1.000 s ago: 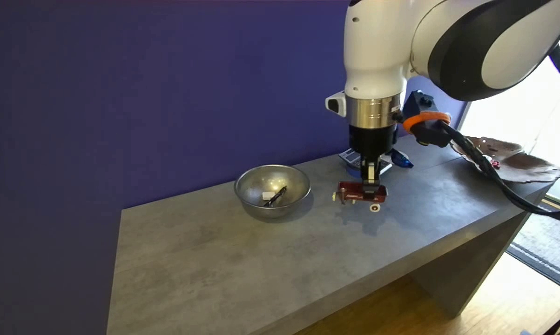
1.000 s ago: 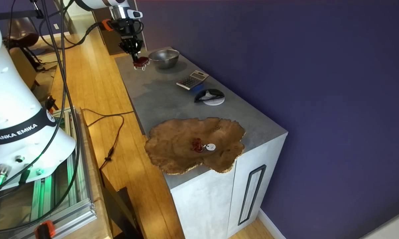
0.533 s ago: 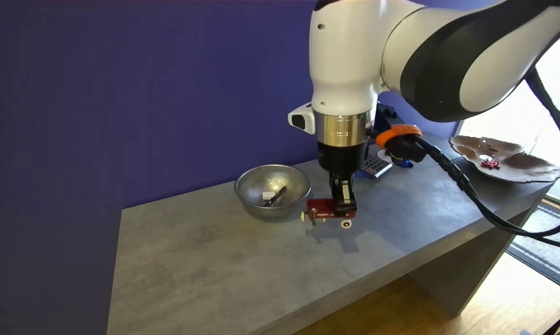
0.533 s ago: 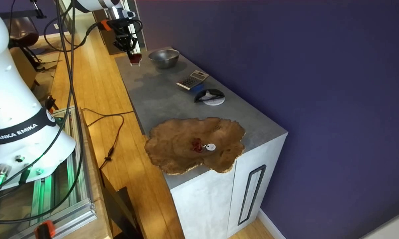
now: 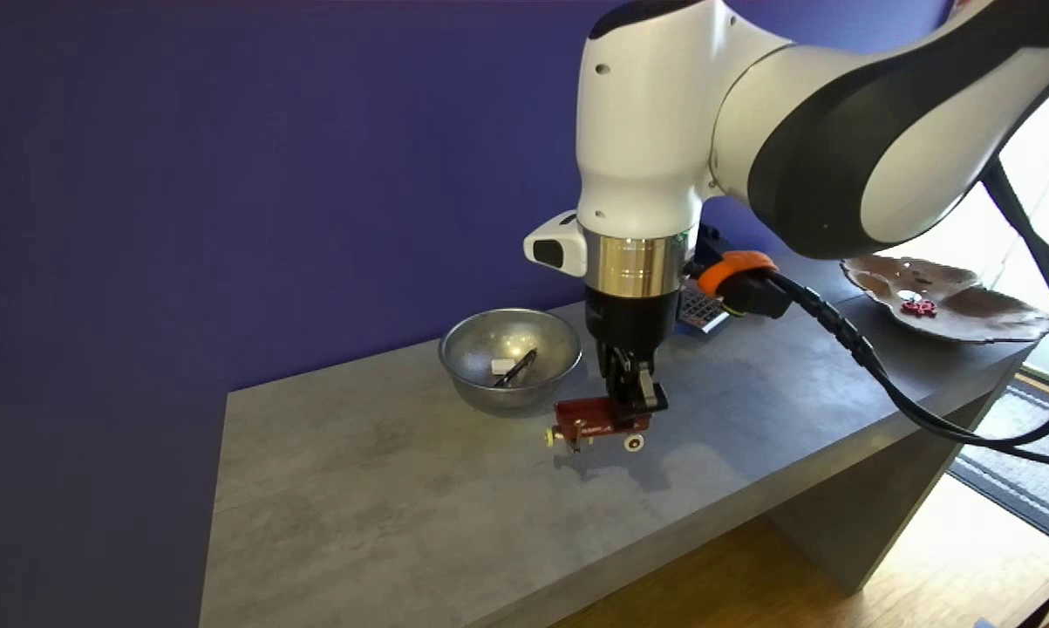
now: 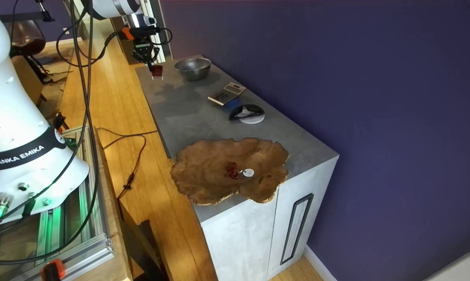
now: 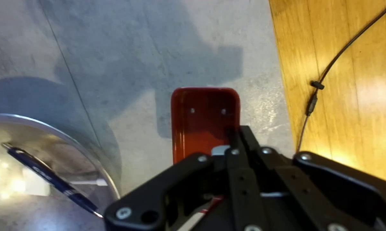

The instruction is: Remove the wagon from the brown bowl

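Observation:
The wagon, a small red toy cart with pale wheels, hangs from my gripper above the grey counter. It shows in both exterior views [image 5: 583, 419] [image 6: 157, 71] and in the wrist view [image 7: 193, 138]. My gripper [image 5: 636, 403] is shut on one side wall of the wagon, with one fingertip inside its tray and one outside, as the wrist view shows [image 7: 239, 131]. The wagon is roughly level, and its shadow lies on the counter below. The brown bowl [image 6: 199, 168] stands apart at the far counter end in an exterior view [image 5: 1004, 316], away from the gripper.
A silver metal bowl [image 5: 500, 397] with a pen [image 7: 51, 178] and a white block [image 7: 35, 184] stands beside the wagon. A calculator [image 6: 227, 93] and a black-and-white object [image 6: 253, 117] lie near the wall. The brown bowl holds a small red thing [image 6: 232, 171] with a white tag.
My gripper has carried the wagon away from the calculator to in front of the silver bowl, and slightly lower. The wagon has turned a little. The bowls have not moved.

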Controlling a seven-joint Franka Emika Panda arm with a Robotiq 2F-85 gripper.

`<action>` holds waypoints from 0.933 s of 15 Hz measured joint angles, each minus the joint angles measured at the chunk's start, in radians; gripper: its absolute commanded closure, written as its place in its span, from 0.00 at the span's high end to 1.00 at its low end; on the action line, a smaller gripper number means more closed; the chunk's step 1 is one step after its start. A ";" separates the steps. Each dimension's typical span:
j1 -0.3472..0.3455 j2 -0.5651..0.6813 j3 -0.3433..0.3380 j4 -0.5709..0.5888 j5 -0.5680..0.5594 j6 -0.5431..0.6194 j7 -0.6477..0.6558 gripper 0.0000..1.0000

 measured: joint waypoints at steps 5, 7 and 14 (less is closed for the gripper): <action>0.024 0.095 0.027 0.065 -0.001 0.005 -0.165 0.01; 0.043 0.128 0.021 0.097 -0.002 0.002 -0.199 0.01; 0.091 0.189 -0.010 0.196 -0.002 -0.044 -0.243 0.44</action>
